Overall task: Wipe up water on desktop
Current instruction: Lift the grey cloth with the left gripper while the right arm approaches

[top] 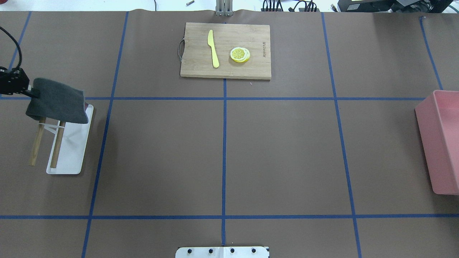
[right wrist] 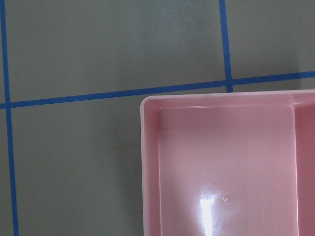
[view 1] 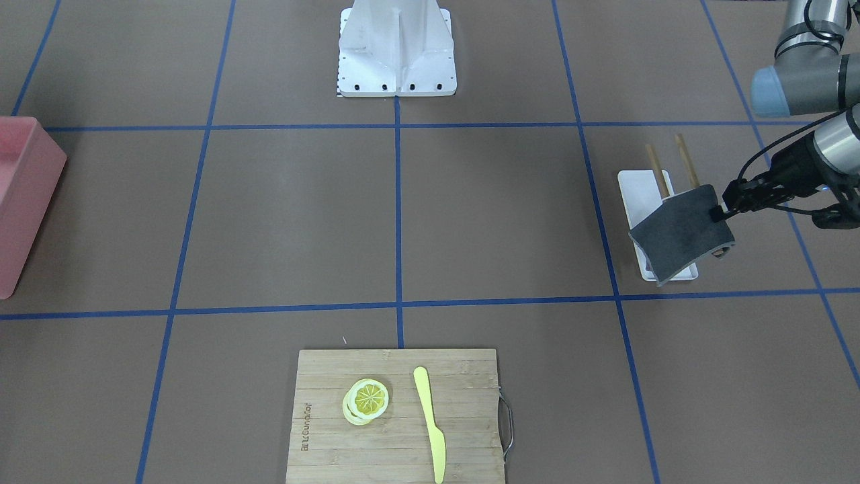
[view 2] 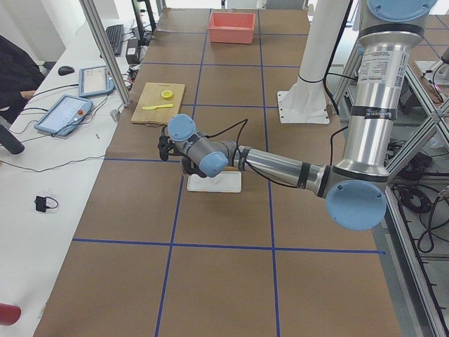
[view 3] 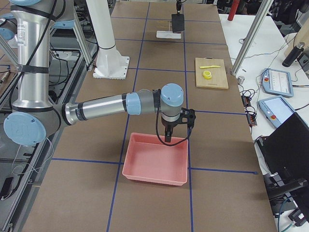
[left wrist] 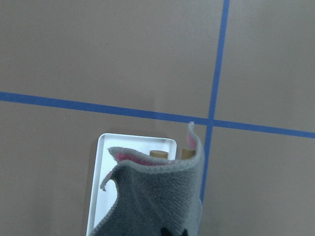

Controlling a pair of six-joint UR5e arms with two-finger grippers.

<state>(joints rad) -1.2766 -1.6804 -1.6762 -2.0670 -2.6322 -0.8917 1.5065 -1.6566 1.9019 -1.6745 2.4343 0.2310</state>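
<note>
The brown surface [top: 279, 150] is carrying the pink bin [top: 428, 143] near its right end and the white tray [top: 71, 157] near its left. The grey cloth [top: 57, 102] is hanging above the tray, and the left pincer [view 1: 717, 212] is pinching its edge. The right pincer [view 3: 169, 139] is hovering over the bin; it is spread wide.

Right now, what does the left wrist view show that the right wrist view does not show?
Only the left wrist view: a grey cloth covering part of a white tray, with two wooden posts showing past its top edge. Only the right wrist view: a corner of a pink bin, with nothing inside the part seen. Both: the brown desktop crossed by blue tape lines.
</note>
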